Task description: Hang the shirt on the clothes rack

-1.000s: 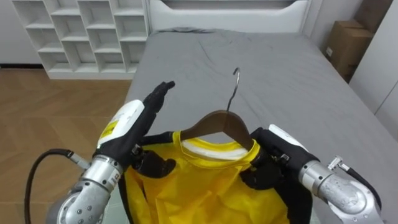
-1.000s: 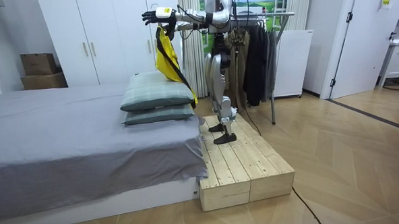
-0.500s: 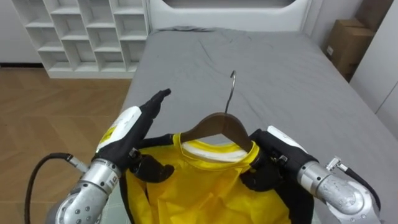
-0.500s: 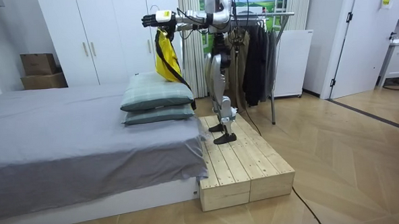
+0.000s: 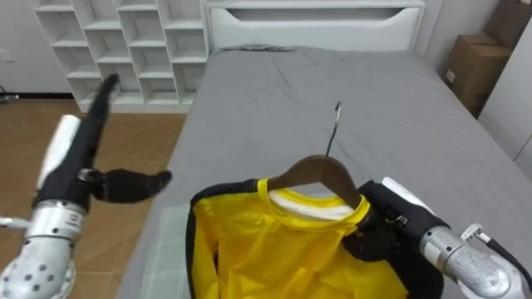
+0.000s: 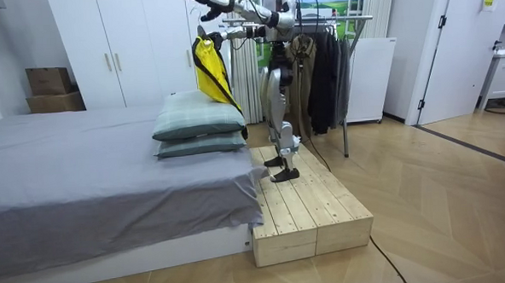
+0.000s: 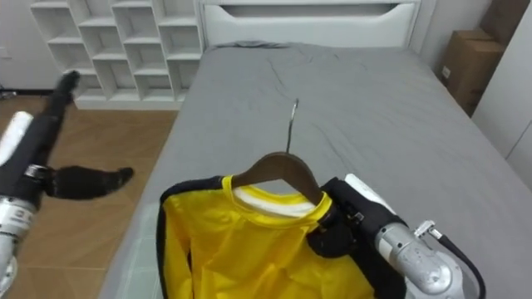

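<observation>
- Bedroom background: a white cubby shelf (image 5: 125,41) stands beyond the bed's far left corner, with wooden floor in front of it.
- The left robot hand (image 5: 75,158) is raised over the floor off the bed's left edge, fingers straight and thumb spread, holding nothing.
- The yellow shirt (image 5: 274,249) is already dressed on the wooden hanger (image 5: 320,173). It is held in the air over the near edge of the bed (image 5: 399,108), with the hook up and free.
- The right robot hand (image 5: 386,228) is clamped on the hanger's right shoulder, through the cloth.
- A clothes rack (image 6: 350,18) stands behind the robot in the room view. Turning and hooking the hanger onto it looks like the step left.
</observation>
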You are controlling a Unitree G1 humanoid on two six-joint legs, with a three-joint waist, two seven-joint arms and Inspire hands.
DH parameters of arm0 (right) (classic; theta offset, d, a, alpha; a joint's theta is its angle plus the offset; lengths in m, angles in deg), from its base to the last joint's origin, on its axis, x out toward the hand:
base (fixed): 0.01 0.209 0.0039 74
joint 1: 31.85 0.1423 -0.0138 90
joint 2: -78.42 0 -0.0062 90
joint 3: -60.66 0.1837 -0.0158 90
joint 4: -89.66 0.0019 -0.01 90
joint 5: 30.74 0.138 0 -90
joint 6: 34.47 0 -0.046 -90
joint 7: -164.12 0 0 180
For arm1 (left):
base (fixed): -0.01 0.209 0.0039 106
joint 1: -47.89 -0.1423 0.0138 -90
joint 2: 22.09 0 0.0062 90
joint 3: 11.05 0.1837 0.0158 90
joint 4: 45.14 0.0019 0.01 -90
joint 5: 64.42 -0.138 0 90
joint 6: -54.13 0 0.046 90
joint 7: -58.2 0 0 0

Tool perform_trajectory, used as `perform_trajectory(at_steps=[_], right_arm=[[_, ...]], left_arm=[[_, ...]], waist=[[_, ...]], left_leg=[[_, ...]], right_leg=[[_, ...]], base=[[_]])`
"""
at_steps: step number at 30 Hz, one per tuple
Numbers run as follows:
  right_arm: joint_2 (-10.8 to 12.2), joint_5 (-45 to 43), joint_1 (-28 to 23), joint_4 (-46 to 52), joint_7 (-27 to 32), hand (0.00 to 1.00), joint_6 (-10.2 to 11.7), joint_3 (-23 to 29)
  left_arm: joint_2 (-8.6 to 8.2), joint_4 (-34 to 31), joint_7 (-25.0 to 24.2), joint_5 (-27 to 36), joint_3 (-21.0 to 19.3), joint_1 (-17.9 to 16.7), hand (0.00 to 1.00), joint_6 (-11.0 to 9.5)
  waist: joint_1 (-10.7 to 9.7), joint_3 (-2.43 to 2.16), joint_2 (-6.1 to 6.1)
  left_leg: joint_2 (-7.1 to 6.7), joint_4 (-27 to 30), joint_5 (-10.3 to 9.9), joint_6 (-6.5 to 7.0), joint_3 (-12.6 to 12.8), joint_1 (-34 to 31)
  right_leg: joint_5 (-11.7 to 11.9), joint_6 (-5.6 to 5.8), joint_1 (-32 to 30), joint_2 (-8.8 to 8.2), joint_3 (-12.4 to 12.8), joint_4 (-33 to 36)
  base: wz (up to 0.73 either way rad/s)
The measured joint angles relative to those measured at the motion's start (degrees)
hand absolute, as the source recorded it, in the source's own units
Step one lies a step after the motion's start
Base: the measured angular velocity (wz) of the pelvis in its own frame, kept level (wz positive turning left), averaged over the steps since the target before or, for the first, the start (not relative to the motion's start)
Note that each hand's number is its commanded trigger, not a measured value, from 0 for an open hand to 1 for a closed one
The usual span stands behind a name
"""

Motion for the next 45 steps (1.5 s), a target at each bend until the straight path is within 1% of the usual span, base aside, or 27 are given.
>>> perform_trajectory(at_steps=[2,4,5,6,8,11,12,13,14,16,18,20,22,24,26,27,28,29,30,31,33,35,37,38,39,42,45], right_arm=[[-0.63,-0.43,-0.81,1.16,0.00,1.00,0.00,1.53],[-1.17,-0.39,-1.67,1.23,0.27,1.00,-0.02,2.71],[-1.32,-0.39,-2.50,1.23,1.22,1.00,-0.30,2.99],[-1.32,-0.38,-2.97,1.23,1.58,1.00,-0.66,2.99],[-1.33,-0.23,-4.28,1.21,2.70,1.00,-1.17,3.02],[-1.33,-0.20,-4.48,1.21,3.03,1.00,-1.20,3.31],[-1.34,-0.19,-4.47,1.21,3.03,1.00,-1.22,3.44],[-1.41,-0.17,-4.47,1.24,3.06,1.00,-1.22,3.45],[-1.54,-0.17,-4.47,1.35,3.09,1.00,-1.22,3.45],[-1.74,-0.17,-4.47,1.37,3.21,1.00,-1.29,3.47],[-1.75,-0.17,-4.47,1.37,3.22,1.00,-1.81,3.51],[-2.33,-0.02,-4.47,1.37,3.23,1.00,-2.31,3.53],[-2.71,0.89,-4.44,1.36,3.24,1.00,-2.30,3.61],[-2.71,1.20,-4.44,1.36,3.20,1.00,-2.31,3.91],[-2.69,1.15,-4.45,2.05,3.17,1.00,-3.08,3.95],[-2.70,1.13,-4.45,2.23,3.18,1.00,-3.35,4.01],[-2.69,1.11,-4.45,2.26,3.12,1.00,-3.82,4.29],[-2.70,1.05,-4.32,2.26,3.01,1.00,-4.26,4.45],[-2.70,1.05,-4.23,2.26,2.98,1.00,-4.36,4.49],[-2.70,1.12,-4.09,2.32,2.97,1.00,-4.36,4.60],[-2.71,1.30,-4.09,2.90,2.97,1.00,-4.38,4.70],[-2.70,1.46,-3.81,3.54,2.89,1.00,-4.38,4.50],[-2.70,1.46,-3.81,3.59,2.89,1.00,-4.38,4.49],[-2.70,1.46,-3.82,3.59,2.89,1.00,-4.38,4.49],[-2.70,1.46,-3.82,3.59,2.87,1.00,-4.38,4.48],[-2.70,1.46,-3.81,3.63,2.86,1.00,-4.38,4.46],[-2.70,1.32,-3.81,3.63,2.87,1.00,-4.38,4.50]], left_arm=[[0.03,0.04,3.62,3.19,-4.95,-1.36,0.00,-0.01],[0.05,0.11,6.65,5.20,-7.67,-3.14,0.00,-0.01],[0.06,1.13,8.72,6.72,-8.82,-4.56,0.00,-0.41],[0.05,1.93,9.74,7.45,-9.28,-5.46,0.00,-0.47],[0.00,4.36,13.13,8.32,-10.61,-8.60,0.00,-0.43],[-0.02,6.21,16.45,9.38,-11.46,-11.01,0.00,-0.43],[-0.01,6.68,16.93,9.42,-11.53,-11.24,0.00,-0.45],[0.00,8.10,17.55,9.61,-11.74,-11.58,0.00,-0.91],[0.02,10.20,18.08,10.04,-11.85,-11.82,0.00,-1.45],[0.01,14.21,18.60,10.25,-11.85,-12.40,0.00,-1.72],[0.00,17.29,18.71,10.45,-11.82,-13.42,0.00,-1.71],[-0.04,22.37,18.77,13.15,-10.72,-13.86,0.00,-1.86],[-0.18,26.62,18.70,15.56,-8.91,-14.19,0.00,-1.86],[-0.35,31.57,18.02,15.63,-7.05,-14.57,0.00,-1.91],[-0.73,38.81,15.73,14.39,-4.95,-16.21,0.00,-1.47],[-0.96,39.89,15.04,14.39,-4.57,-16.69,0.00,-1.12],[-1.14,42.82,13.53,14.35,-3.26,-17.11,0.00,-0.94],[-1.15,46.99,11.66,14.35,-1.71,-16.98,0.00,-0.70],[-1.28,48.78,10.73,14.24,-1.00,-17.00,0.00,-0.45],[-2.05,51.34,9.23,14.03,-0.18,-17.28,0.00,0.14],[-3.22,54.55,7.61,14.01,0.63,-17.68,0.00,0.54],[-3.29,59.54,4.96,14.06,2.07,-17.90,0.00,0.61],[-3.32,61.65,2.98,14.06,3.22,-18.52,0.00,0.87],[-3.36,62.53,1.79,14.04,3.34,-18.72,0.00,1.10],[-3.36,62.72,1.37,14.02,3.47,-18.89,0.00,1.20],[-3.39,63.25,0.43,13.94,5.19,-19.47,0.00,1.40],[-3.64,63.97,-0.70,13.77,5.38,-19.46,0.00,1.78]], waist=[[0.52,-0.20,0.32],[1.24,-0.29,0.51],[1.73,-0.22,0.66],[1.90,-0.23,0.77],[2.06,-0.18,0.84],[2.07,-0.15,0.54],[2.09,-0.13,0.43],[2.34,-0.16,0.34],[2.49,-0.16,0.31],[2.48,-0.13,0.27],[2.44,-0.08,-0.22],[2.37,-0.13,-0.84],[2.14,-0.13,-0.96],[1.71,-0.13,-1.14],[1.15,-0.14,-1.34],[1.05,-0.09,-1.53],[1.03,-0.07,-2.01],[1.07,-0.11,-2.29],[1.09,-0.17,-2.42],[1.10,-0.21,-2.59],[1.15,-0.08,-2.90],[1.47,0.09,-3.28],[1.44,0.20,-3.61],[1.39,0.37,-3.91],[1.39,0.43,-4.02],[1.39,0.45,-4.24],[1.20,0.42,-4.30]], left_leg=[[-0.01,-0.03,0.00,0.00,-0.05,0.01],[-0.03,-0.04,0.00,0.00,-0.06,0.19],[-0.05,-0.17,0.00,0.00,-0.08,0.72],[-0.07,-0.21,0.00,0.00,-0.08,1.05],[-0.13,-0.29,-0.03,-0.01,-0.48,1.36],[-0.21,-0.25,-0.02,0.00,-1.38,0.86],[-0.21,-0.24,-0.02,0.00,-1.44,0.84],[-0.20,-0.20,-0.02,0.00,-1.46,0.85],[-0.20,-0.22,-0.02,0.00,-1.45,0.84],[-0.23,-0.24,-0.02,0.00,-1.44,0.79],[-0.25,-0.27,-0.02,0.00,-1.49,0.57],[-0.60,-0.27,-0.02,0.00,-1.45,0.65],[-0.67,-0.26,-0.03,0.00,-1.45,0.72],[-0.86,-0.36,-0.03,0.02,-1.48,0.62],[-0.92,-0.44,-0.15,0.21,-1.26,0.76],[-0.92,-0.45,-0.16,0.22,-1.25,0.74],[-0.90,-0.50,-0.16,0.22,-1.21,0.76],[-0.90,-0.52,-0.19,0.26,-1.23,0.78],[-0.92,-0.58,-0.22,0.30,-1.22,0.81],[-0.94,-0.71,-0.24,0.33,-1.21,0.85],[-0.90,-0.77,-0.29,0.41,-0.70,0.80],[-0.78,-0.83,-0.28,0.41,-0.05,0.49],[-0.47,-0.83,-0.28,0.41,0.03,0.30],[-0.40,-0.83,-0.29,0.41,0.10,0.18],[-0.38,-0.82,-0.29,0.41,0.10,0.08],[-0.37,-0.82,-0.36,0.43,0.12,-0.05],[-0.29,-0.81,-0.48,0.42,0.41,0.06]], right_leg=[[-0.01,0.00,0.05,-0.05,-0.18,0.02],[-0.01,0.02,0.25,-0.08,-0.21,-0.05],[-0.07,0.09,0.79,-0.12,-0.30,-0.10],[-0.13,0.12,1.14,-0.17,-0.38,-0.14],[-0.44,0.05,1.23,-0.25,-0.74,-0.08],[-0.56,-0.01,0.94,-0.29,-1.38,-0.03],[-0.58,-0.04,0.94,-0.31,-1.38,0.03],[-0.61,-0.05,0.93,-0.29,-1.38,0.07],[-0.62,-0.06,0.93,-0.28,-1.37,0.05],[-0.63,-0.05,0.90,-0.25,-1.41,0.02],[-0.65,-0.05,0.80,-0.27,-1.74,-0.01],[-0.66,-0.06,0.95,-0.14,-1.72,-0.08],[-0.68,-0.02,1.00,-0.15,-1.43,-0.12],[-0.75,0.10,1.16,-0.21,-1.35,-0.04],[-0.79,0.18,1.11,-0.27,-1.33,0.02],[-0.79,0.18,1.05,-0.28,-1.31,0.01],[-0.79,0.18,0.93,-0.26,-1.26,0.00],[-0.80,0.19,0.78,-0.25,-1.12,-0.04],[-0.81,0.21,0.75,-0.24,-1.00,-0.04],[-0.82,0.23,0.70,-0.19,-0.90,-0.06],[-0.81,0.25,0.42,-0.17,-0.82,-0.02],[-0.76,0.25,0.20,-0.25,-0.47,0.04],[-0.76,0.26,0.11,-0.27,-0.35,0.04],[-0.75,0.26,-0.01,-0.31,-0.35,0.03],[-0.75,0.26,-0.08,-0.30,-0.35,0.03],[-0.76,0.27,-0.17,-0.34,-0.35,-0.07],[-0.76,0.27,-0.20,-0.36,0.19,-0.06]], base=[[0.00],[0.00],[0.00],[0.04],[0.10],[0.14],[0.10],[0.00],[0.00],[0.00],[0.00],[0.00],[0.00],[0.00],[-0.06],[-0.05],[0.00],[0.00],[0.00],[0.00],[-0.10],[-0.10],[0.00],[0.00],[0.00],[0.00],[-0.06]])
